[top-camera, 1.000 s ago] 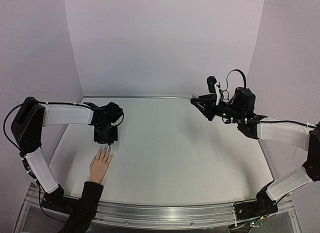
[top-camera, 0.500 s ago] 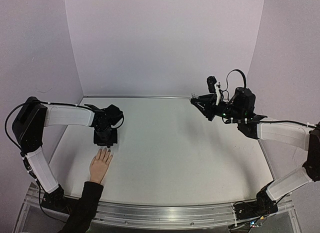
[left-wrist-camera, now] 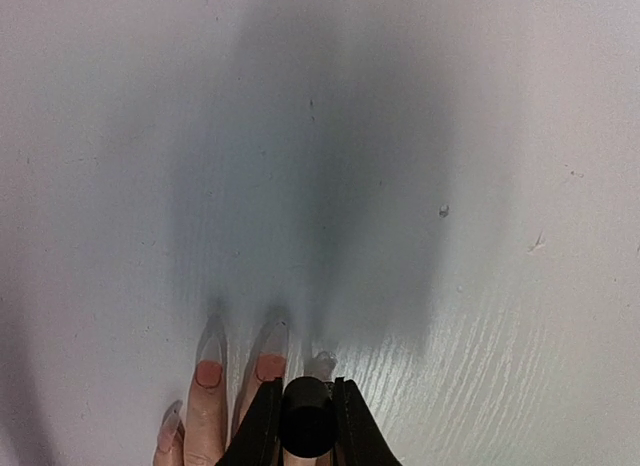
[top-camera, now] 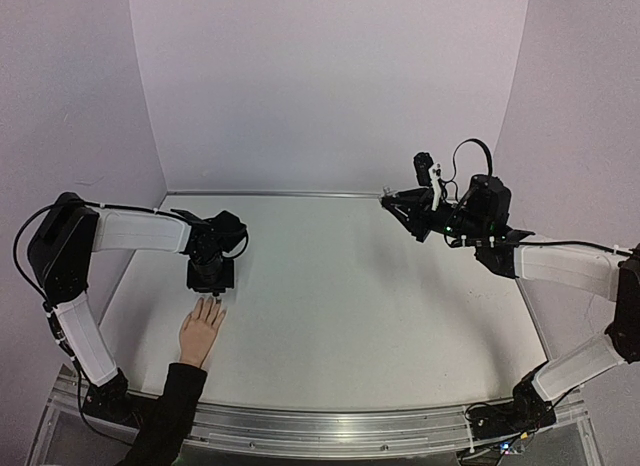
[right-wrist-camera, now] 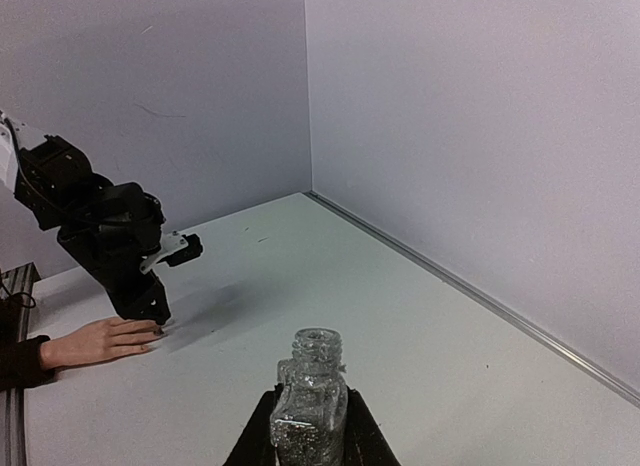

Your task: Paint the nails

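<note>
Pinched on a black brush cap [left-wrist-camera: 307, 428], the left gripper [top-camera: 213, 283] hung just above the nails [left-wrist-camera: 270, 366], the fingers [left-wrist-camera: 205, 426] running lengthwise away beneath it, 2 coral to its left and 1 seemingly bare ahead; the right gripper [right-wrist-camera: 308, 431], clamping the bottle [right-wrist-camera: 312, 386], sat well apart.

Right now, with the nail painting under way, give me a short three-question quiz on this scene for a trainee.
1. True or false: the glass bottle held in the right fingers has a cap on it.
2. What are the left fingers closed on? A) a black cap B) a cotton pad C) nothing
3. Fill in: in the left wrist view, ___ nails show coral polish.
Key: 1 false, the bottle's neck is open. 2 A. 3 two.
</note>
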`<state>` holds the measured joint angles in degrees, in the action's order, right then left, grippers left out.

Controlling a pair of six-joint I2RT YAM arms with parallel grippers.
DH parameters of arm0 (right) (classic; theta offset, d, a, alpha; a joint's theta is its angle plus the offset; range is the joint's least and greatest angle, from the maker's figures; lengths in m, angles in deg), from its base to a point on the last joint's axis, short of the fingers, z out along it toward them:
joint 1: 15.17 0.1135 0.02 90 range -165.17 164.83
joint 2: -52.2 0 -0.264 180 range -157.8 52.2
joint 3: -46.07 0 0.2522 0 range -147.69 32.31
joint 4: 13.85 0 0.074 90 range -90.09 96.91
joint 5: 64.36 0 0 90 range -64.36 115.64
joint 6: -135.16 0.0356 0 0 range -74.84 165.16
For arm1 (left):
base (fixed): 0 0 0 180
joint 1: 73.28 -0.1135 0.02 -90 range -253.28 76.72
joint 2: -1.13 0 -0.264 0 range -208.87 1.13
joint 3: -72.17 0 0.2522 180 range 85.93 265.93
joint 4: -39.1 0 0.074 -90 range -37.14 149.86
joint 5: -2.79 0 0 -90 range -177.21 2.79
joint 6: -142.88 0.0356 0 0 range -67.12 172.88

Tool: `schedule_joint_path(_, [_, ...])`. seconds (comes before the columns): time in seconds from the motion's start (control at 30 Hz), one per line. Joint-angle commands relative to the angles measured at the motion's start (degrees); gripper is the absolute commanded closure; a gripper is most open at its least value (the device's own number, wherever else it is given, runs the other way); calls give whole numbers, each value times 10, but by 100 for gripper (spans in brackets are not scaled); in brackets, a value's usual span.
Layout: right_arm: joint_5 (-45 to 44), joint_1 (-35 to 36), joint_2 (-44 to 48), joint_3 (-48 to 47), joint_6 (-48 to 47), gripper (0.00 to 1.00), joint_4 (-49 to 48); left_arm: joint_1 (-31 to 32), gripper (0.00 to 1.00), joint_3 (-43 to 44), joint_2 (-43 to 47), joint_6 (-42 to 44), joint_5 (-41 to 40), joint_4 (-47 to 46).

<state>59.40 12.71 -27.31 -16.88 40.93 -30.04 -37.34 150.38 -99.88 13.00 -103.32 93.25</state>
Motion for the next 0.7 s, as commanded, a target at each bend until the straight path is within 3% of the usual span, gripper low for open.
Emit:
schedule_joint_path(0.0, [5,-2,1,-25,6,100,-29,-10,100,32,-11,25,-27,-13])
schedule_joint_path(0.33, [5,-2,13,-32,14,100,-29,-14,100,101,29,75,-8,-26])
schedule_joint_path(0.67, [21,-1,12,-56,38,100,13,-14,100,112,128,141,131,-84])
